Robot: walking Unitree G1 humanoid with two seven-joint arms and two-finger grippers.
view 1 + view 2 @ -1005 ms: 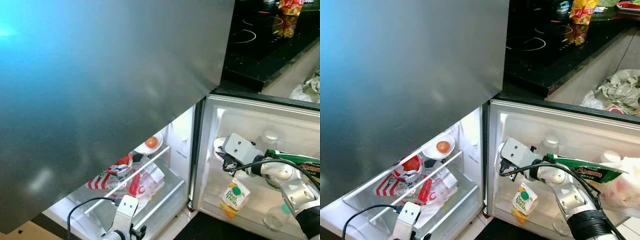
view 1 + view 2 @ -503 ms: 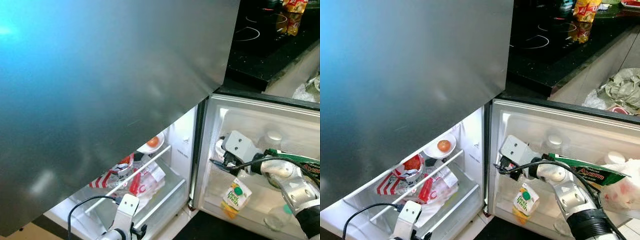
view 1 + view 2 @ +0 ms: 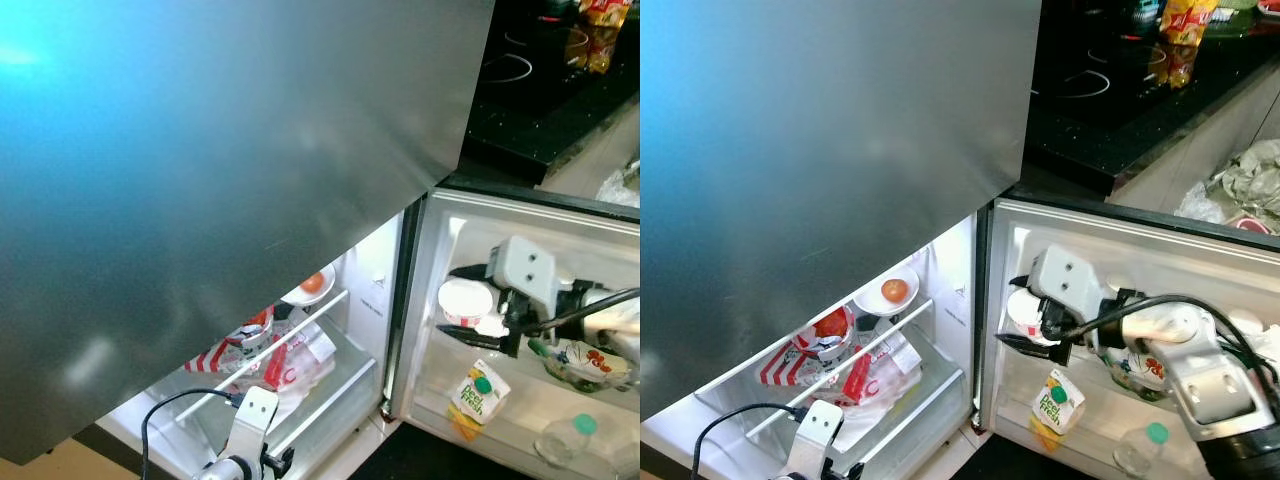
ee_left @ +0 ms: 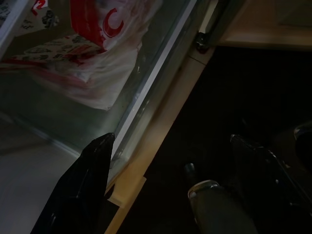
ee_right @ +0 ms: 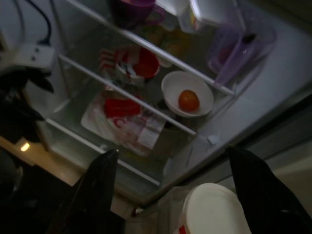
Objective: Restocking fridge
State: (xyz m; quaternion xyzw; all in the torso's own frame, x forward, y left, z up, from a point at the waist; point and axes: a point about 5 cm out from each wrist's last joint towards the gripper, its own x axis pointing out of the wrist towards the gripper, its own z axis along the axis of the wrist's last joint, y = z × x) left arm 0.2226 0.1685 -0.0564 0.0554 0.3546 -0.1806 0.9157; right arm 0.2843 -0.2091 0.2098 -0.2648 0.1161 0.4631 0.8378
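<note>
My right gripper (image 3: 447, 301) is inside the open fridge door (image 3: 560, 235), open, its two black fingers above and below a white tub (image 3: 465, 301) with a red label. In the right wrist view the tub's white lid (image 5: 213, 208) lies between the spread fingers (image 5: 100, 187), nearer one of them. A Peel Fresh juice carton (image 3: 470, 394) stands on the door shelf below. My left gripper (image 4: 171, 138) hangs low and open before the fridge's bottom drawer (image 3: 335, 385).
Inside the fridge are a white bowl with a tomato (image 3: 312, 286), a red-and-white bucket (image 3: 247, 333) and a red-printed plastic bag (image 3: 290, 365). A patterned bowl (image 3: 585, 362) and a green-capped clear bottle (image 3: 560, 436) sit in the door. The steel freezer door (image 3: 200, 190) looms overhead; black cooktop (image 3: 540, 95) behind.
My right gripper has swung round and now straddles the white tub. The green packet behind the arm is gone from view. The camera has shifted slightly.
</note>
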